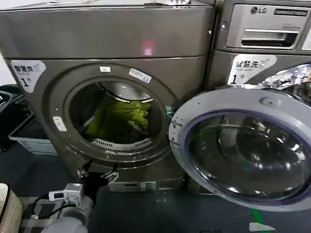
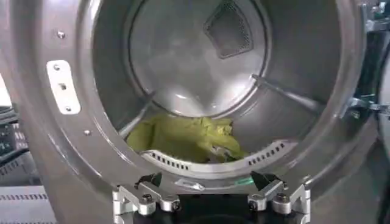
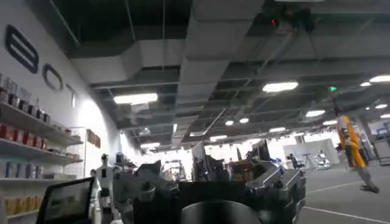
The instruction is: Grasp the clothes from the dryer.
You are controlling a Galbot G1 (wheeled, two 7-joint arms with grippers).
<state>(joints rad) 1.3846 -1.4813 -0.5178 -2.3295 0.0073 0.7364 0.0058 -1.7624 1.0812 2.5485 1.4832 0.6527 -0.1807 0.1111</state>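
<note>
The dryer (image 1: 107, 39) stands in front of me, grey-bronze, its round mouth uncovered. The clothes (image 1: 119, 119), a lime-green crumpled bundle, lie on the drum floor a little way behind the lip. My left gripper (image 1: 97, 173) hangs open just below the porthole's lower rim, outside the drum and apart from the fabric. In the left wrist view the clothes (image 2: 189, 139) lie beyond the perforated lip, straight ahead of the open left gripper (image 2: 207, 182), with nothing between its fingers. My right gripper (image 3: 213, 182) is open and empty, turned toward the room and ceiling.
The dryer's door (image 1: 243, 145) is swung wide open to the right, its glass bowl facing me. An LG machine (image 1: 262, 29) stands behind the door. A light grey basket (image 1: 29, 136) sits on the floor left of the dryer. A drum paddle (image 2: 283, 94) juts inward.
</note>
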